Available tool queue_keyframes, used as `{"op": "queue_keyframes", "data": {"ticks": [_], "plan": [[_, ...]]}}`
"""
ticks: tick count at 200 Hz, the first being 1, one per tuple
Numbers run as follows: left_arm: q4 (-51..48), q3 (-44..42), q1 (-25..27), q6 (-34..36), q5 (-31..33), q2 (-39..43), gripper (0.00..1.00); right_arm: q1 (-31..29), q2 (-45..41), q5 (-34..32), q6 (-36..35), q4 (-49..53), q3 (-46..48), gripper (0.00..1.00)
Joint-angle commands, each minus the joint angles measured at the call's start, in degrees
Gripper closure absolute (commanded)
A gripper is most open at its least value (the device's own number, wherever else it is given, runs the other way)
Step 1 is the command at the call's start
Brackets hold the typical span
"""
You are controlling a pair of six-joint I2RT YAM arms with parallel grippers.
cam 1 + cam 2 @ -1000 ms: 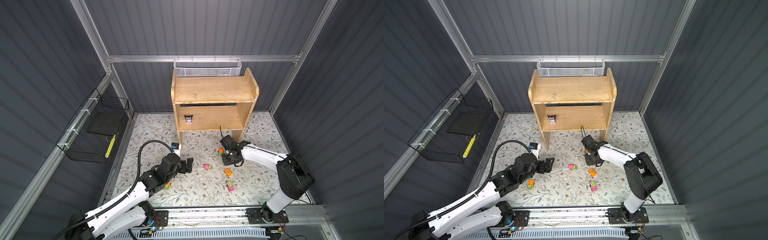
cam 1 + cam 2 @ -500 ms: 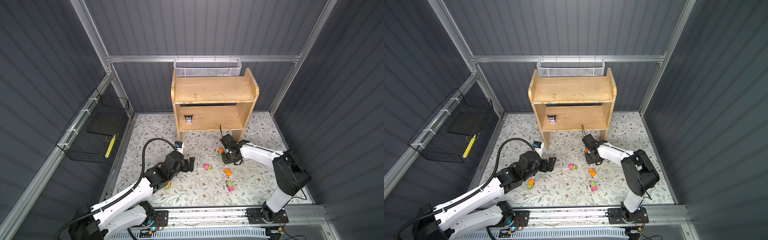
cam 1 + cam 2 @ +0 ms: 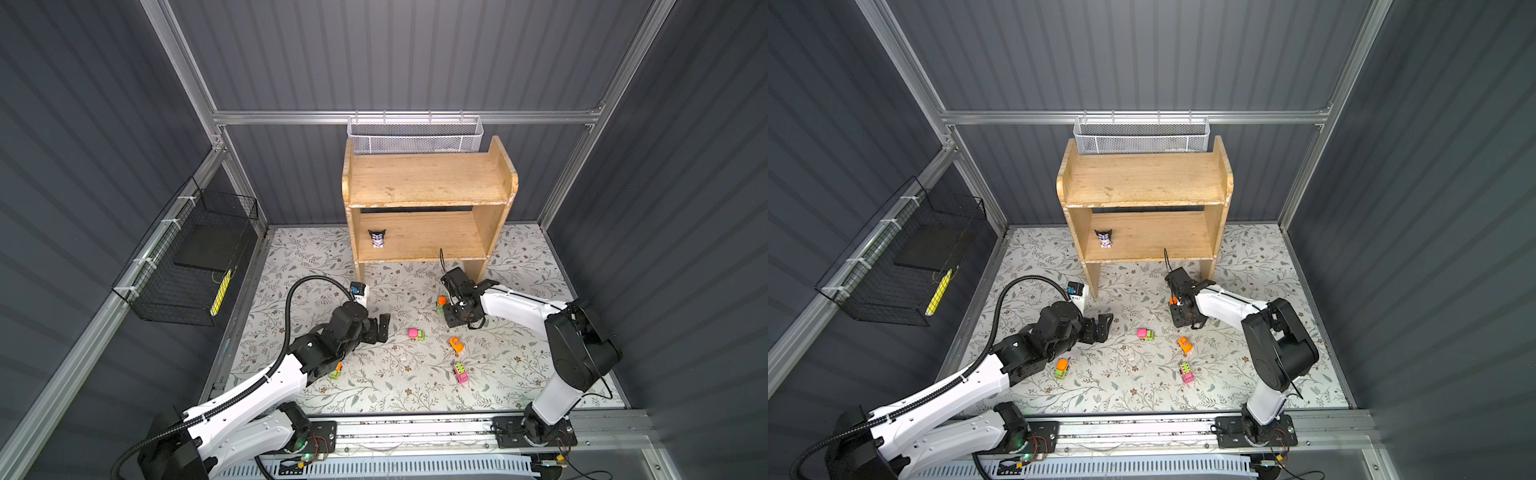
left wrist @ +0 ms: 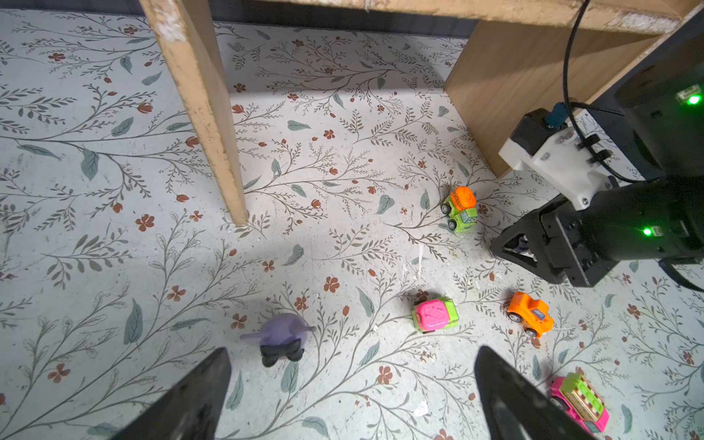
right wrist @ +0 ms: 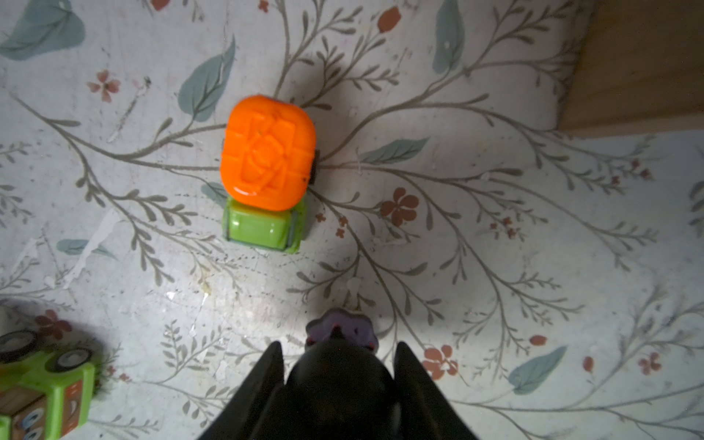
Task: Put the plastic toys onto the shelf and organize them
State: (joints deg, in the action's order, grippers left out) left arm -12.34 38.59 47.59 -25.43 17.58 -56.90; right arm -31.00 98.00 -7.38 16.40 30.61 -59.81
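Floral floor is still holding both targets: the left gripper, spread wide, is hovering by a lilac figurine. At the shelf's five o'clock, the right gripper is loosening around a second figurine, hold uncertain.

Both top views: high above near side, tilted down toward back wall, far off; whole scene in frame, shelf to flowered mat; near-identical coverage.
Left wrist view: low over mat, faces foot of shelf, middling near.
Right wrist view: straight down, very near orange-and-green car.
Same car in left wrist view; small in both top views.
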Motion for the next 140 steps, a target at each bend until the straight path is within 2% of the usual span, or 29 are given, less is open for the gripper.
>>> {"op": "queue_keyframes", "data": {"ticks": [1, 62, 140], "plan": [[-0.05, 1.54, 0.05, 0.93, 0.92, 0.83, 0.0, 0.38, 0.88, 0.41, -0.23, 0.05, -1.44, 0.49], [-0.28, 1.72, 0.05, 0.81, 1.07, 1.14, 0.0, 0.49, 1.22, 0.35, 0.01, -0.11, -1.45, 0.45], [-0.34, 1.62, 0.1, 0.75, 1.22, 1.18, 0.0, 0.68, 0.24, 0.16, 0.55, -0.99, -0.71, 0.24]]}}
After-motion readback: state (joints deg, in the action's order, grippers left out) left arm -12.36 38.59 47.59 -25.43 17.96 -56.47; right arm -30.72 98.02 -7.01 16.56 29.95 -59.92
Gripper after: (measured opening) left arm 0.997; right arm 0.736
